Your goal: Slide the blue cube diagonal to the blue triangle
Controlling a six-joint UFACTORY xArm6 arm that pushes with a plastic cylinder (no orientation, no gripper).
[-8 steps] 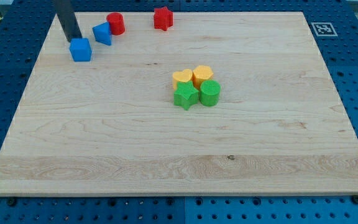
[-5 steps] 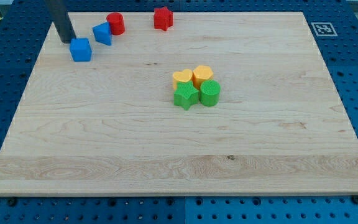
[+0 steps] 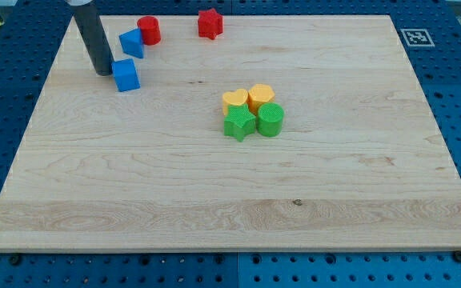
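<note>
Your tip touches the table against the left side of the blue cube; this tool is a plain rod, with nothing to open or close. The cube sits just below the blue triangle, near the red cylinder.

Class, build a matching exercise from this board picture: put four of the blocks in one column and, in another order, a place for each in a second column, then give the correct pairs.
Column one:
1. blue cube
2. red star
3. green star
4. blue triangle

Column two:
A. at the view's top edge, right of the red cylinder
B. just right of my tip
C. in the central cluster, below the yellow heart
D. just left of the red cylinder

Pairs: 1-B, 2-A, 3-C, 4-D
</note>
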